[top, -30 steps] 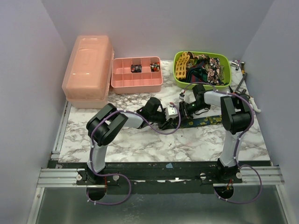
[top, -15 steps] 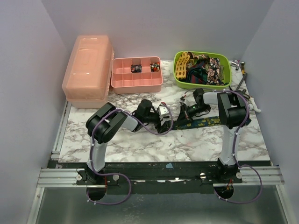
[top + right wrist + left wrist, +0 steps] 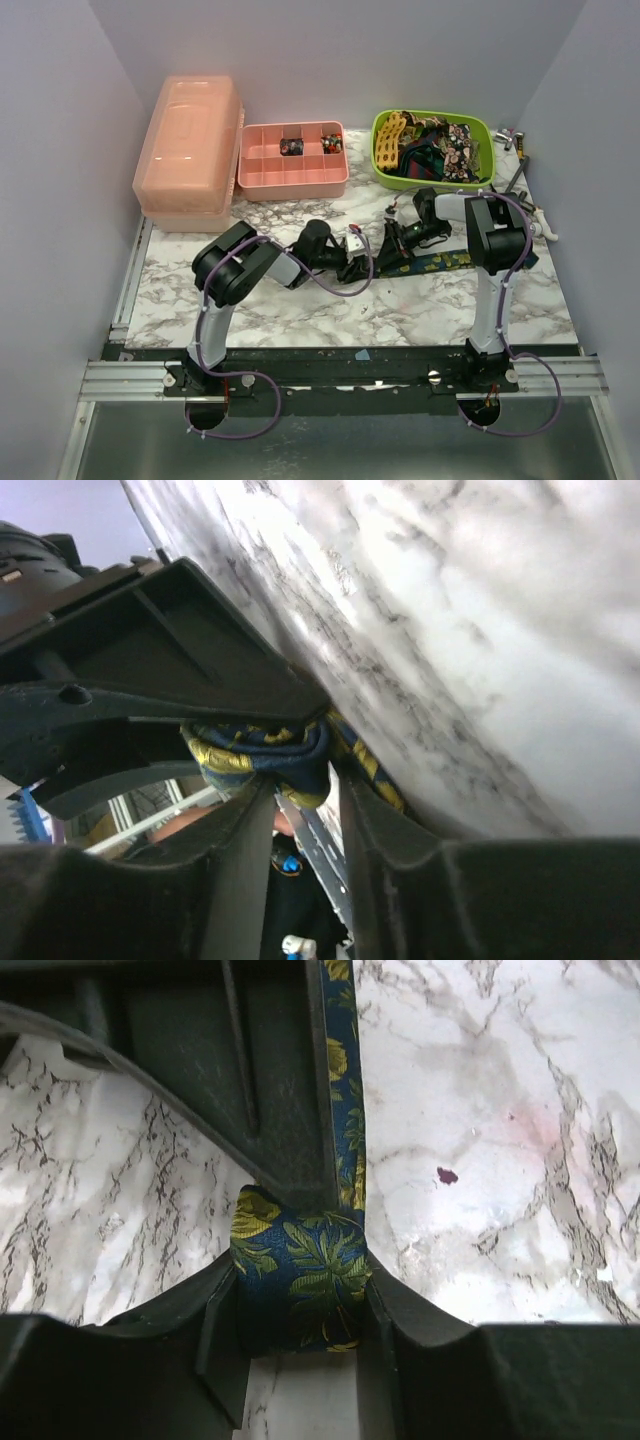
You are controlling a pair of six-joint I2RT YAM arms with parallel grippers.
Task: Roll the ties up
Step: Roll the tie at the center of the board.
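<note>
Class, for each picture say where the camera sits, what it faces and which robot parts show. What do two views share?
Top: above and behind, facing down at the table; the left arm and right arm show.
Left wrist: on the left arm, facing down; left claw pinches the rolled tie.
Right wrist: on the right arm, skimming the table; right claw is opening at it.
Shared: the tie.

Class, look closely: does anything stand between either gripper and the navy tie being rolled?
Nothing visible does: the left gripper pinches the rolled end of the navy tie, and the right gripper is opening beside it.
</note>
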